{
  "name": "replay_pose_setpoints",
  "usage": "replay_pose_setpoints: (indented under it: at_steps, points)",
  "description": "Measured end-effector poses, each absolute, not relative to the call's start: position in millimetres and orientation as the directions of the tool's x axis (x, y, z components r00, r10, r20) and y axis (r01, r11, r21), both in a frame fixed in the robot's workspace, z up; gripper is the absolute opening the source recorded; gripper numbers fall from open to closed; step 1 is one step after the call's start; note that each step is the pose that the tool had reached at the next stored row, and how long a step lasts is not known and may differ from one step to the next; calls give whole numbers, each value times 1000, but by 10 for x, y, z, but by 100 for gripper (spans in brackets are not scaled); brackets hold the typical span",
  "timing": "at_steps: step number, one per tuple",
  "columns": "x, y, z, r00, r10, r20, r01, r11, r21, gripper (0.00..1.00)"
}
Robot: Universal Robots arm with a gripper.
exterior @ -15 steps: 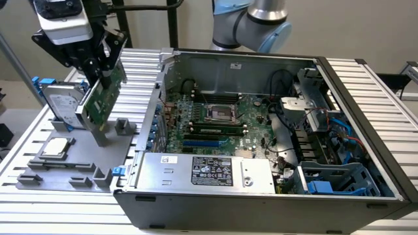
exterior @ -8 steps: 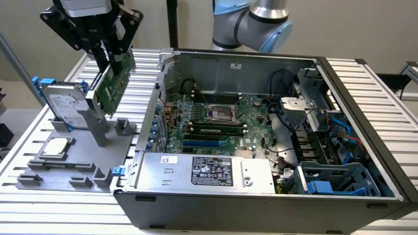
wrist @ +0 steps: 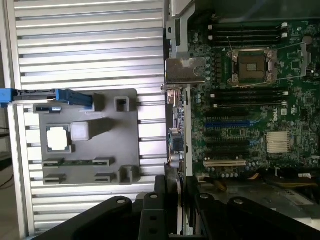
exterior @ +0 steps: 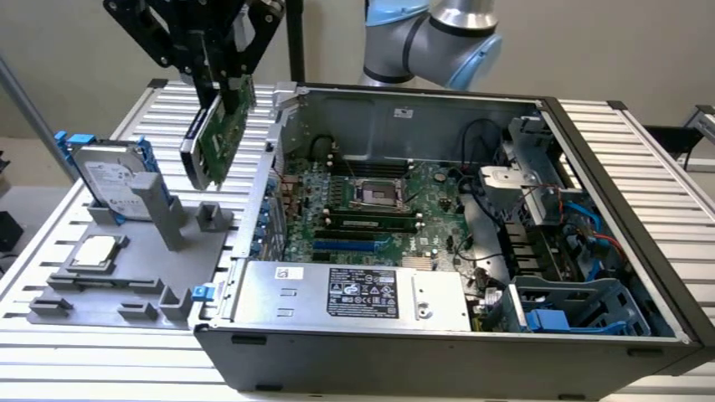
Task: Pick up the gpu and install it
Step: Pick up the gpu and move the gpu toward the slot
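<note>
The gpu (exterior: 220, 138), a thin green circuit card with a black cooler on one face, hangs in the air above the left wall of the open computer case (exterior: 625, 159). My gripper (exterior: 223, 94) is shut on its upper edge. In the wrist view the gpu (wrist: 181, 125) runs edge-on away from my gripper (wrist: 180, 192), its silver end bracket (wrist: 185, 71) at the far end, just beside the case's rear edge. The motherboard (wrist: 250, 120) with its expansion slots (wrist: 225, 162) lies inside the case, beside the card.
A grey holder block (exterior: 146, 268) on the slatted table holds a silver hard drive with blue rails (exterior: 112, 180) and a square CPU chip (exterior: 95, 251). In the case sit a power supply (exterior: 357, 293), drive cages (exterior: 570, 306) and cables (exterior: 503, 243).
</note>
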State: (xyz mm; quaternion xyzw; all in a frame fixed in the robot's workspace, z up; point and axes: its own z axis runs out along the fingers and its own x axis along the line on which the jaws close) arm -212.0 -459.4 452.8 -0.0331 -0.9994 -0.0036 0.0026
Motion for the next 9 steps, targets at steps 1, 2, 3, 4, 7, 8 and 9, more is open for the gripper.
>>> replay_pose_setpoints:
  at_steps: [1,2,3,4,7,8,9]
  points:
    - [-2075,-4594,4533,-998,66,7,66,998,7,27]
    - [-2029,-4594,4535,-998,66,8,66,998,7,27]
    - [-1984,-4594,4536,-998,66,9,66,998,7,27]
    - [-1940,-4594,4536,-998,66,10,66,998,7,27]
    - [-1801,-4594,4537,-998,66,11,66,998,7,27]
    - [-1756,-4594,4537,-998,66,11,66,998,7,27]
    - [-1711,-4594,4537,-998,66,11,66,998,7,27]
